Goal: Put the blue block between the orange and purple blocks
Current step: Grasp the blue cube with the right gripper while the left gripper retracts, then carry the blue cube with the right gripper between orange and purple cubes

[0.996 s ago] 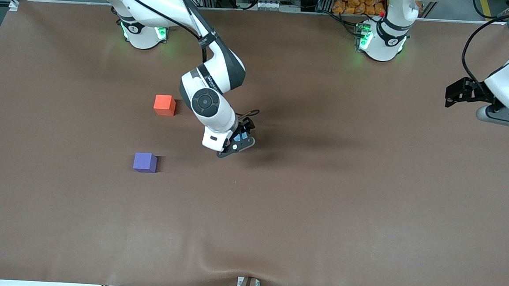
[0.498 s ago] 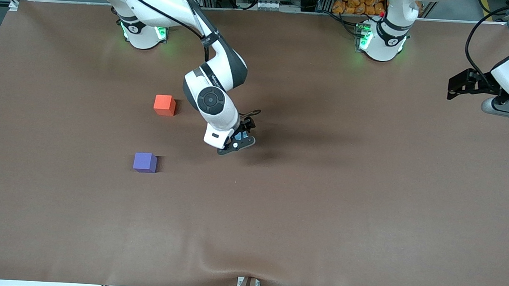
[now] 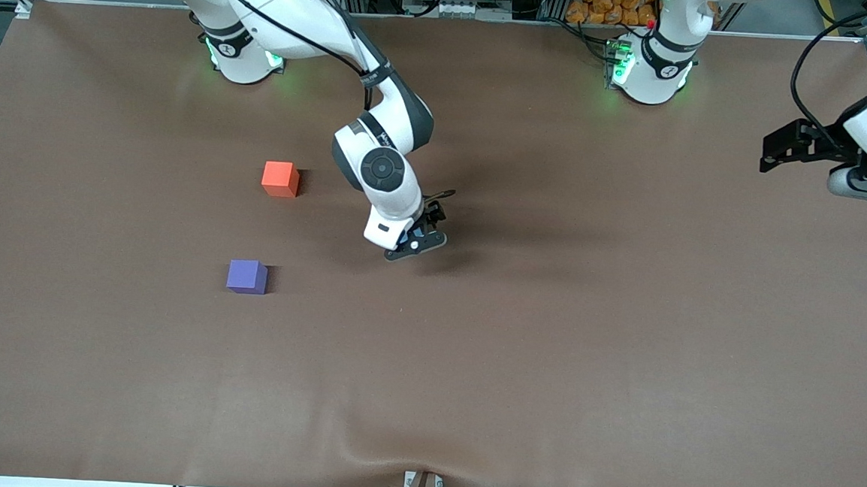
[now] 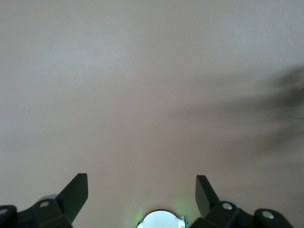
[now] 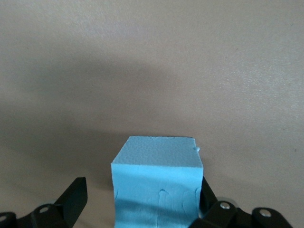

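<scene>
The blue block [image 5: 156,185] sits between the fingers of my right gripper [image 5: 141,187]. The jaws are open: the block touches one finger, and a gap shows to the other. In the front view the right gripper [image 3: 417,241] is low over the middle of the table, and only a sliver of the blue block [image 3: 413,235] shows. The orange block [image 3: 280,178] and the purple block [image 3: 246,276] lie toward the right arm's end, the purple one nearer the camera. My left gripper [image 3: 770,151] waits open and empty in the air at the left arm's end, also shown in its wrist view [image 4: 141,183].
The table is covered by a brown cloth [image 3: 547,356] with a wrinkle at the near edge. The left arm's base [image 3: 648,61] and the right arm's base [image 3: 242,55] stand along the edge farthest from the camera.
My right gripper has shifted slightly toward the left arm's end, with the blue block still between its fingers. My left gripper has moved a little away from the camera.
</scene>
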Controlling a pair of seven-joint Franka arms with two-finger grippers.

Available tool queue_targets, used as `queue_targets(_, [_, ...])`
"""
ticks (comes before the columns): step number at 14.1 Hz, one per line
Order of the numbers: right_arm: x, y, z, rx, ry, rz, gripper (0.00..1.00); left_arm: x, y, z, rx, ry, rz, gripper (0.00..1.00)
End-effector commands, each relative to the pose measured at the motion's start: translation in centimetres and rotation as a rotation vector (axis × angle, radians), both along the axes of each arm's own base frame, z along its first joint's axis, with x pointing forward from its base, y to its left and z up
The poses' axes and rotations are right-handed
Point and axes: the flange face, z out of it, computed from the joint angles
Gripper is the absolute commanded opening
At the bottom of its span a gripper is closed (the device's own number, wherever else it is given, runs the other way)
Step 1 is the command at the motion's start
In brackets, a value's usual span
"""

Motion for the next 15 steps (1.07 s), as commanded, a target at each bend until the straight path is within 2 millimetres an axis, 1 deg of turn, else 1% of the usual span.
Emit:
queue_targets(1, [0.5,0.0,1.3,-0.022,-0.025,0.002,0.07,0.3,0.2,0.7,-0.009,-0.027,-0.003,1.00])
queue_targets(2, [0.8,-0.5,1.9,-0.037,-0.005,-0.012,0.00,0.3,-0.1,0.8,-0.005,-0.031,-0.009,1.00])
queue_targets(3, [1.3,-1.2,3.7,-0.051,0.014,-0.010,0.00,0.3,0.1,0.8,0.009,-0.032,-0.009,1.00])
queue_targets(4, [1.9,-2.5,5.5,-0.066,0.036,-0.027,0.00,0.3,0.4,1.3,0.023,-0.044,-0.006,1.00])
queue_targets(5, [2.1,-3.2,7.6,-0.073,0.041,-0.038,0.00,0.4,0.4,1.3,0.017,-0.043,-0.004,1.00])
queue_targets(6, [2.2,-3.8,10.9,-0.068,0.033,-0.056,0.00,0.5,0.4,1.2,0.010,-0.044,-0.003,1.00])
queue_targets(7, [3.1,-6.5,13.8,-0.085,0.053,-0.108,0.00,0.5,0.3,1.3,0.011,-0.047,-0.006,1.00])
queue_targets(8, [3.8,-9.1,16.1,-0.100,0.080,-0.143,0.00,0.4,0.1,1.4,0.013,-0.051,-0.010,1.00])
queue_targets(9, [4.2,-11.5,17.9,-0.117,0.109,-0.174,0.00,0.4,-0.1,1.4,0.018,-0.051,-0.014,1.00])
queue_targets(10, [4.1,-13.3,18.8,-0.140,0.146,-0.192,0.00,0.3,-0.3,1.4,0.021,-0.053,-0.019,1.00])
queue_targets(11, [3.9,-15.5,19.2,-0.147,0.161,-0.223,0.00,0.3,-0.4,1.5,0.015,-0.054,-0.016,1.00])
queue_targets(12, [3.9,-18.9,19.1,-0.141,0.159,-0.274,0.00,0.3,-0.4,1.4,0.011,-0.052,-0.013,1.00])
queue_targets(13, [4.0,-22.1,18.8,-0.124,0.141,-0.327,0.00,0.4,-0.1,1.3,0.011,-0.049,-0.007,1.00])
queue_targets(14, [3.5,-24.1,17.6,-0.112,0.126,-0.352,0.00,0.5,0.2,1.1,0.010,-0.046,-0.003,1.00])
queue_targets(15, [2.9,-25.3,16.2,-0.107,0.117,-0.371,0.00,0.5,0.3,1.2,0.010,-0.047,-0.001,1.00])
